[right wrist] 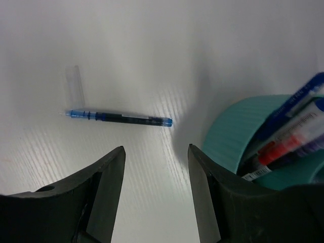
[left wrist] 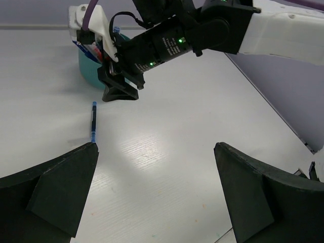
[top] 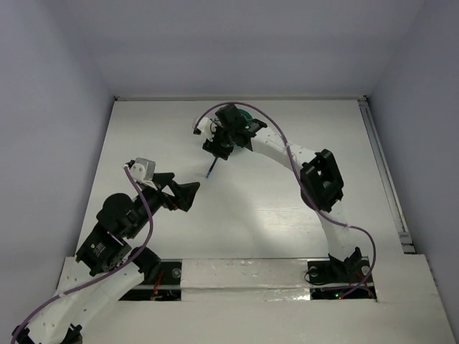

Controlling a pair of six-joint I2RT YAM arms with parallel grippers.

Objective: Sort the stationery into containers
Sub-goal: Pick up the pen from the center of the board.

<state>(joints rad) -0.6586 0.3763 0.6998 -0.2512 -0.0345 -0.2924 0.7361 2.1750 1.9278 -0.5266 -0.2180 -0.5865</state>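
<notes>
Nearest the top camera stand the two arm bases. Taking the teal cup (top: 247, 115) at the far middle of the table (top: 287, 215) as the landmark, the left gripper (top: 181, 188) hangs well to the cup's left and much nearer the bases. Its fingers (left wrist: 61, 187) are spread wide with nothing between them, only bare table showing in the gap.

Between that gripper and the cup lies one slim pen (top: 209, 170). It rests flat on the table, apart from both grippers, to the left of the cup and on its near side. The pen has a dark barrel with clear blue ends, one end drawn to a fine tip. Just beside it the right wrist view shows a pale see-through sliver (right wrist: 76, 83), too faint to name.

Further right, the right gripper (top: 219, 150) sits low over the table, just beside the cup on its left. Its fingers (right wrist: 109, 177) stand apart and hold nothing.

The cup is round and smooth on its outer wall (right wrist: 230, 126). Several pens stand tilted inside it, among them a blue one (right wrist: 298, 98) and a red one (right wrist: 283, 144); which compartments they occupy cannot be told.
</notes>
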